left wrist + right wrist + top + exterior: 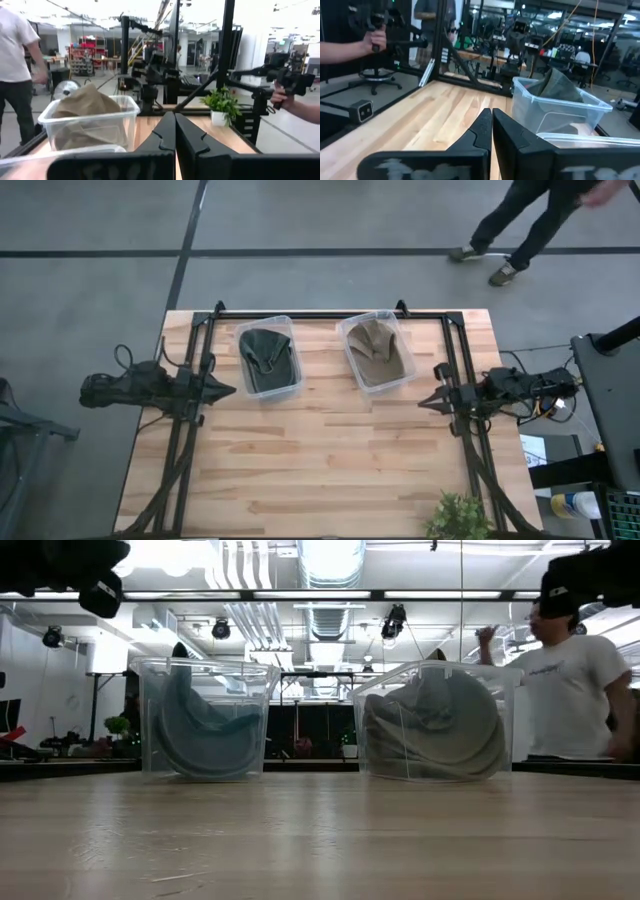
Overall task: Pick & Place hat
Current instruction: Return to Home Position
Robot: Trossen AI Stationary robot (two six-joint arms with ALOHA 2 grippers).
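Both my arms rest at the desk (330,460) edges, caps binned.
My left gripper (226,390) and right gripper (427,401) are closed, empty; black cap (268,362) in left bin (265,321), brown cap (378,352) in right bin (370,317). Homing should avoid nudging either.

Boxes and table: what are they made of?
The left box and right box look like clear, shiny plastic; the dark cap and brown cap show through their walls. The table looks like pale wood, with planks and grain lines.
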